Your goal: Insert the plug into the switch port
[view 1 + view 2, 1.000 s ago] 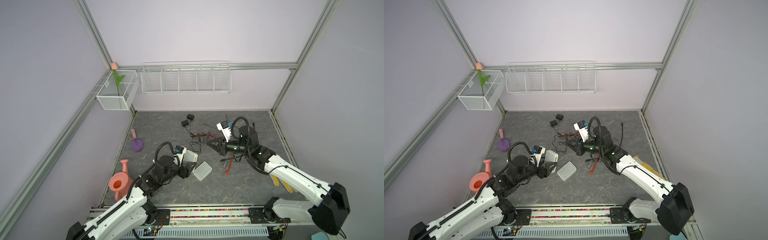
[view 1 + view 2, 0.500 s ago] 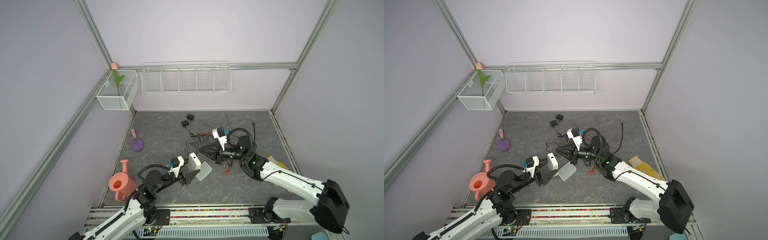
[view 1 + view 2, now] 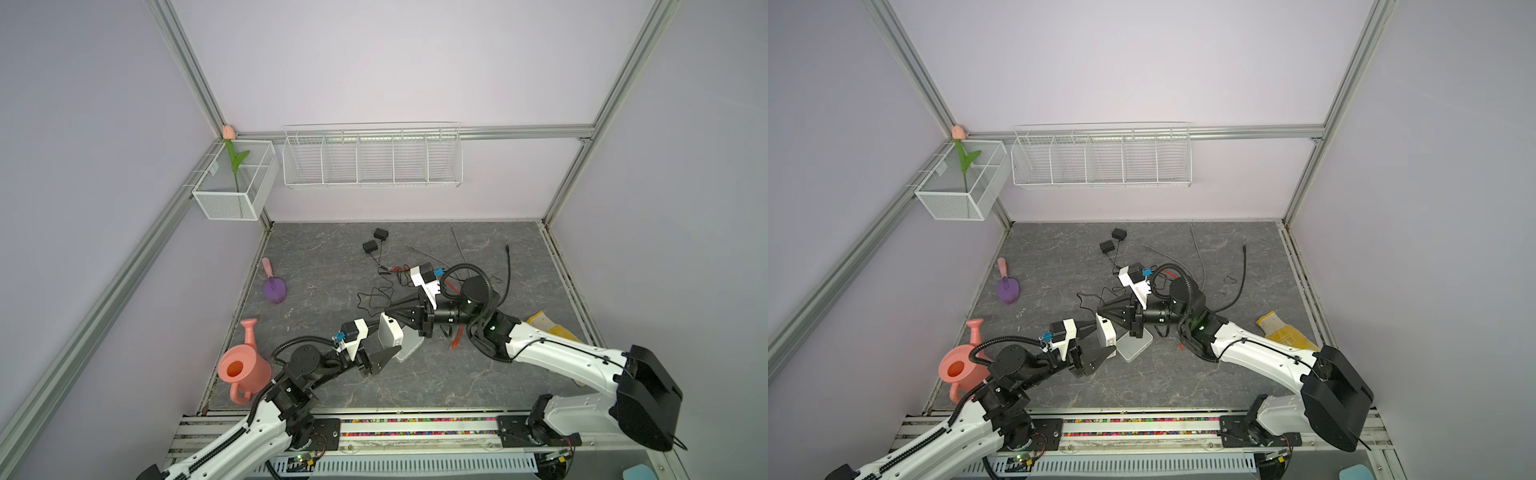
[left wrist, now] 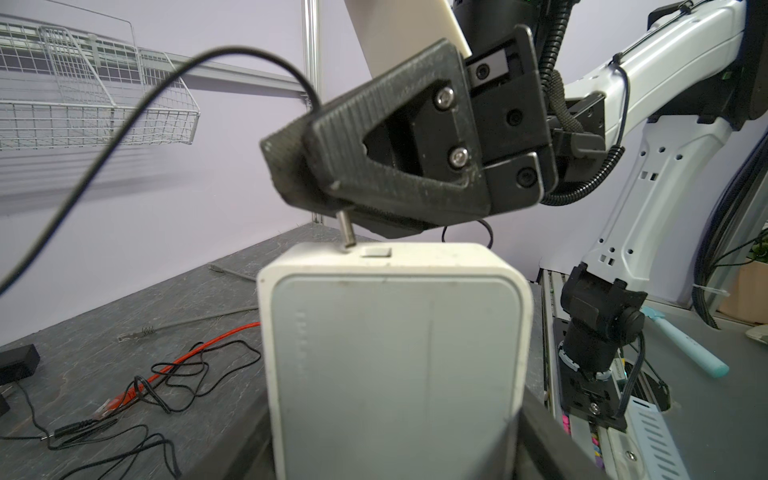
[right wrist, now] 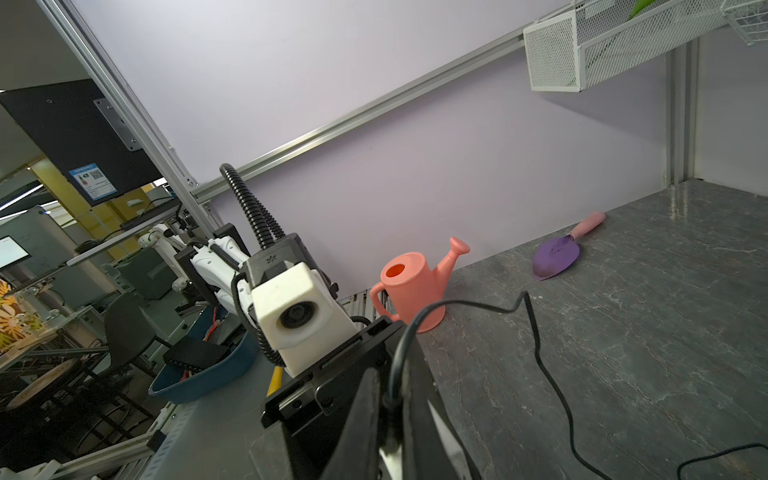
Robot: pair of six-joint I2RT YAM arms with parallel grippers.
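Two grippers meet near the middle of the grey table. At far left a pink watering can stands by the wall, with a purple trowel farther back. The left gripper clamps the white switch by its sides and holds it on edge, clear of the table, just beside a second white box lying flat. The right gripper is pinched on the metal barrel plug, its black cable trailing away. The plug's tip touches the switch's narrow face that faces the right gripper, beside a small grey slot. Whether it has entered a port I cannot tell.
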